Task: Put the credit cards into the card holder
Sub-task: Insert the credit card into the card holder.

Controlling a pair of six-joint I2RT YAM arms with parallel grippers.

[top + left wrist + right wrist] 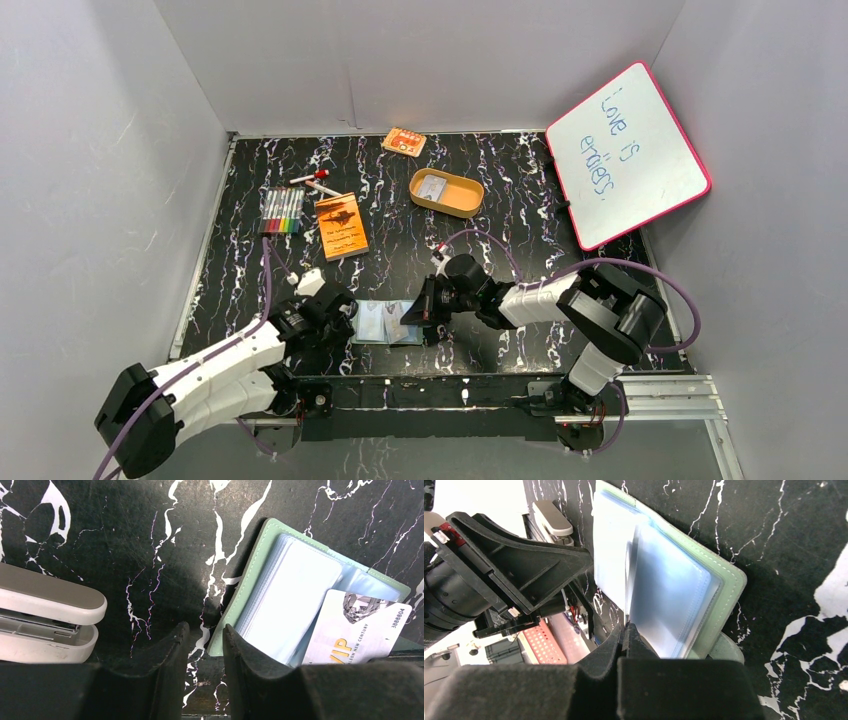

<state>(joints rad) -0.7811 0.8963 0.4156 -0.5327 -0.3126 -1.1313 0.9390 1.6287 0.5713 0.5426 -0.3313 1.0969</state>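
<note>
Pinching pale grey-white credit card (350, 630) in right tool (625, 630), risking shoving loose sage-green folding card holder (244, 582) beside empty, slightly parted left tool (205, 627)

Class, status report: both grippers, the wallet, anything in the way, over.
Left gripper open, empty. Right gripper shut on card over open wallet. Stapler aside, not blocking.

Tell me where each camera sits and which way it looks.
Top external: high behind the arms, looking down at the table; both arms, left gripper and right gripper show.
Left wrist: on the left arm, facing down past its fingers at the card holder and credit card.
Right wrist: on the right arm, past its shut fingers at the card holder.
Shared by all: the card holder.
</note>
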